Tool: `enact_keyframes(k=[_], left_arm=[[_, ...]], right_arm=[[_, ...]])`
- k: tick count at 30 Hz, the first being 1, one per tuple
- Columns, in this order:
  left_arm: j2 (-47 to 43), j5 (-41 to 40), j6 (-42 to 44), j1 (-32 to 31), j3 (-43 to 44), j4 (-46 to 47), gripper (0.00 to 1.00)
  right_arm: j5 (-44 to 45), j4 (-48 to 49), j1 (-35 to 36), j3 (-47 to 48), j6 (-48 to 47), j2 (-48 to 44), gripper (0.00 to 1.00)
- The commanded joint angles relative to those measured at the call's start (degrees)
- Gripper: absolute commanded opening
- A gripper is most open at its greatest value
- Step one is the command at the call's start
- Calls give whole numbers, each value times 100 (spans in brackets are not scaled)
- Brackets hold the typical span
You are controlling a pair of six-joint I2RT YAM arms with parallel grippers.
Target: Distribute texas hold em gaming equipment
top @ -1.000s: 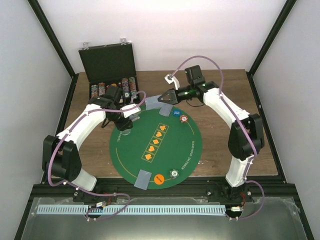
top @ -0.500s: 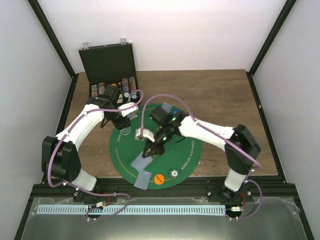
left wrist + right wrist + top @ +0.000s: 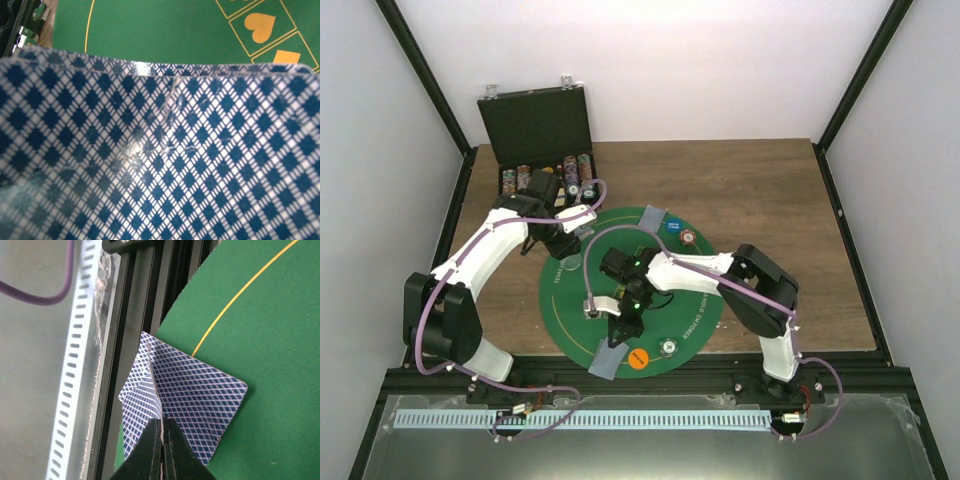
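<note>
Right fingers (image 3: 152,450) are pinched shut on a blue-backed card (image 3: 200,400) that overhangs the near rim of the green mat (image 3: 270,315), beside the black rail (image 3: 145,300). Left fingers (image 3: 568,250) are over the mat's far left; their grip cannot be told, as card backs (image 3: 160,150) fill their view. Brown worktop (image 3: 770,190) extends to the right.

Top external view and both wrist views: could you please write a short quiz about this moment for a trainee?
1. True or false: the right gripper is shut on a card at the near edge of the mat.
2. The disc nearest that card is: A orange, B blue, C red-and-white?
3. What fills the left wrist view?
Key: 1 true; 2 A; 3 cards, checked backs toward the camera.
</note>
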Motion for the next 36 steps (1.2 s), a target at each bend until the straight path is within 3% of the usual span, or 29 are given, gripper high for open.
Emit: enact_keyframes(k=[1, 12, 14, 17, 20, 28, 32, 36], left_arm=[[-137, 8, -31, 32, 23, 31, 51], [-87, -39, 0, 34, 28, 52, 51], [-85, -38, -7, 34, 32, 49, 50], [-84, -39, 2, 33, 19, 48, 50], [-101, -39, 2, 34, 5, 50, 51], [-102, -39, 2, 33, 24, 48, 50], [-120, -40, 19, 33, 27, 39, 51], [-111, -38, 20, 33, 60, 47, 51]], right_arm=[[176, -299, 67, 353, -567, 187, 1], [373, -351, 212, 604, -639, 537, 1], [558, -282, 236, 623, -613, 528, 7], [693, -208, 245, 649, -581, 498, 28], [841, -140, 240, 645, -513, 390, 39], [1225, 624, 209, 310, -170, -698, 52], [580, 1067, -76, -100, -146, -1692, 61], [-598, 1396, -763, -482, -16, -2577, 75]])
